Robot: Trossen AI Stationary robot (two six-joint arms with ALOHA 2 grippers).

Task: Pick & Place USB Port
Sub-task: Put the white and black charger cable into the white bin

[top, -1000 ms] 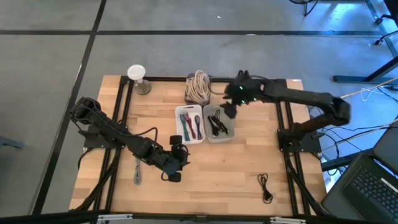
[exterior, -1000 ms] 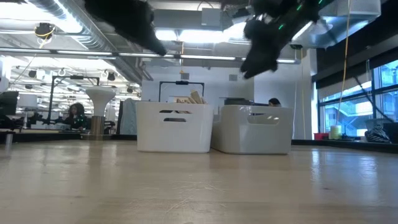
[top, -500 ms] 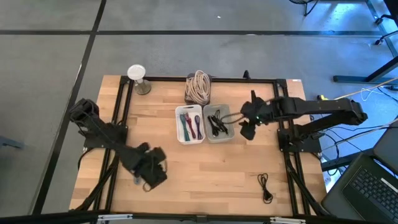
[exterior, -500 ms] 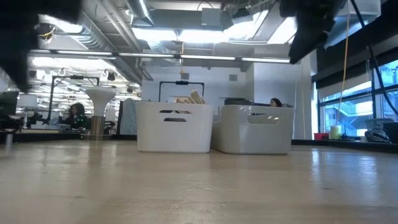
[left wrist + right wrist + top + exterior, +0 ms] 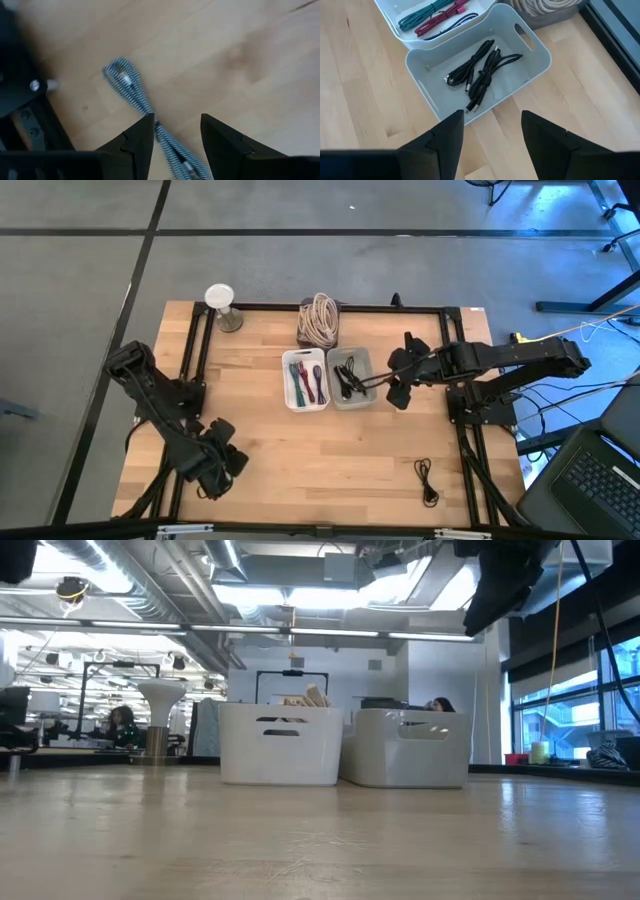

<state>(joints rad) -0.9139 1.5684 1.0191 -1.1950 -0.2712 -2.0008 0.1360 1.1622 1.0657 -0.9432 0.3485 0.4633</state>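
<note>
Hovering spread above the braided cable [image 5: 131, 88], your left hand [image 5: 175, 131] straddles its length. The cable runs away from the fingers along the counter [image 5: 240, 60], nearer this arm.

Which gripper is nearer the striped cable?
Left. The left gripper hovers open right over the striped cable; the right gripper, also open, sits beside the grey bin.
</note>
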